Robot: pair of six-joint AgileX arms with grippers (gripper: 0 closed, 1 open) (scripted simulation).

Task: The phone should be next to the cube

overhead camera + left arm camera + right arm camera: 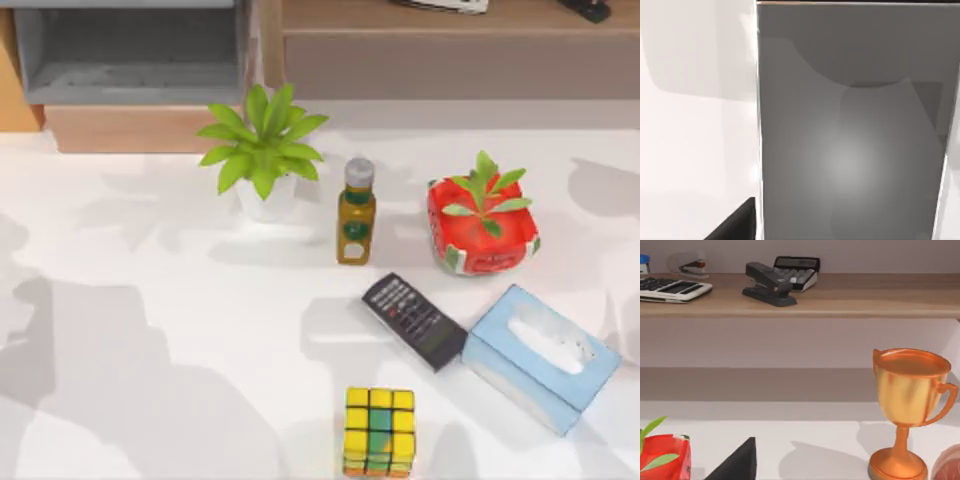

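The phone (pixel 414 321) lies apart from the cube (pixel 379 431), touching the tissue box (pixel 540 358). So it needs moving. I cannot tell either hand's state.

black phone (pixel 414 321), yellow-green-orange cube (pixel 379 432), pale blue tissue box (pixel 540 358), red planter (pixel 482 228), copper trophy (pixel 907 410)

Phone (pixel 414 321) lies behind cube (pixel 379 432), seemingly touching tissue box (pixel 540 357)

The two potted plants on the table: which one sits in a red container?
The smaller plant toward the table's right, growing from the red boxy planter beside the tissue box. The bushier plant left of the bottle stands in a white pot.
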